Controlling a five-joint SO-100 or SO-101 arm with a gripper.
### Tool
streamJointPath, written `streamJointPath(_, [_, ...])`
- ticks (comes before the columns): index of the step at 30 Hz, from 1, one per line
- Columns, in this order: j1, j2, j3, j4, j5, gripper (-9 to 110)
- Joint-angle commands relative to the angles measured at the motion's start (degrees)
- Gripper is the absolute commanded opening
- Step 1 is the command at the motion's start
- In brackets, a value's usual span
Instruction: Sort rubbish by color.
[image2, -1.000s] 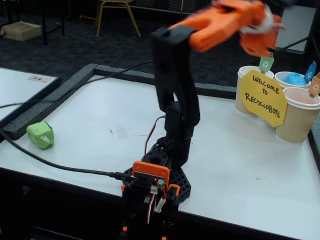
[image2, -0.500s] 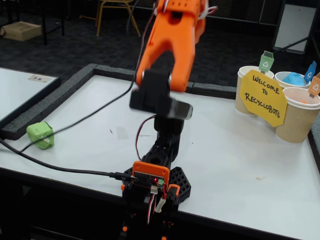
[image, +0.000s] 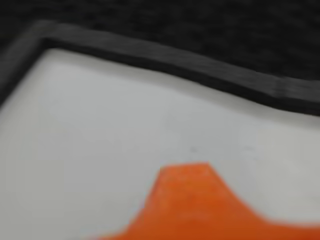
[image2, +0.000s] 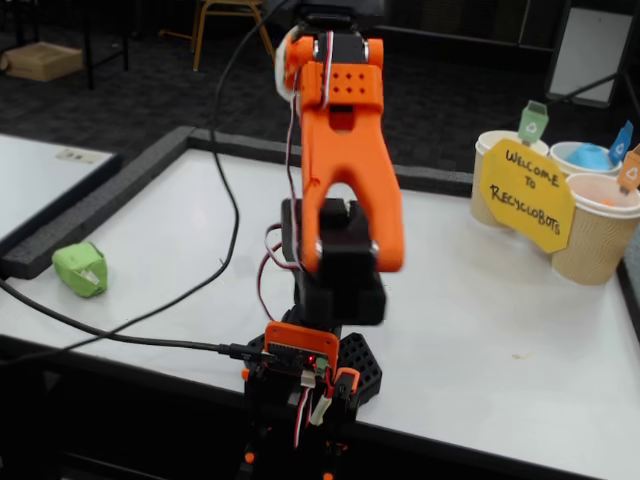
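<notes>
A green wad of rubbish lies on the white table at its left edge, far from the arm. A light blue wad rests inside the back right cup. A trace of orange shows in the nearest right cup. The orange arm stands folded over its base in the table's middle, and its gripper is hidden behind it in the fixed view. The wrist view shows only one blurred orange finger above bare table, with nothing seen held.
Three beige cups with coloured flags stand at the back right behind a yellow sign. A dark foam border rims the table. A black cable crosses the left front. Another white table stands further left.
The arm has swung away from above the cups on the right to the middle and folded down over its base. The green wad has not moved.
</notes>
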Motion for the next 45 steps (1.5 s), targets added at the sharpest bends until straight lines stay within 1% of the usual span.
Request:
streamJointPath(1, [-10.28,2.55,-1.23,1.67,-0.26,0])
streamJointPath(6, [-16.79,1.85,-0.70,2.29,-0.53,0])
streamJointPath(10, [-23.20,-4.04,-1.85,1.85,-0.26,0])
streamJointPath(15, [-31.20,-18.46,-5.19,1.14,-0.18,0])
streamJointPath(18, [-34.28,-29.09,-8.96,1.67,-0.18,0])
streamJointPath(24, [-40.61,-50.10,-18.11,6.15,-0.62,0])
streamJointPath(27, [-47.90,-57.92,-21.27,9.32,-0.70,0])
streamJointPath(32, [-61.08,-61.08,-23.55,10.90,-0.79,0])
streamJointPath(35, [-63.46,-60.91,-28.04,12.48,-1.58,0])
streamJointPath(37, [-65.48,-60.91,-31.90,13.71,-4.39,1])
streamJointPath(41, [-72.16,-60.91,-39.46,14.41,-7.47,5])
streamJointPath(45, [-76.20,-61.08,-40.34,14.24,-10.28,9])
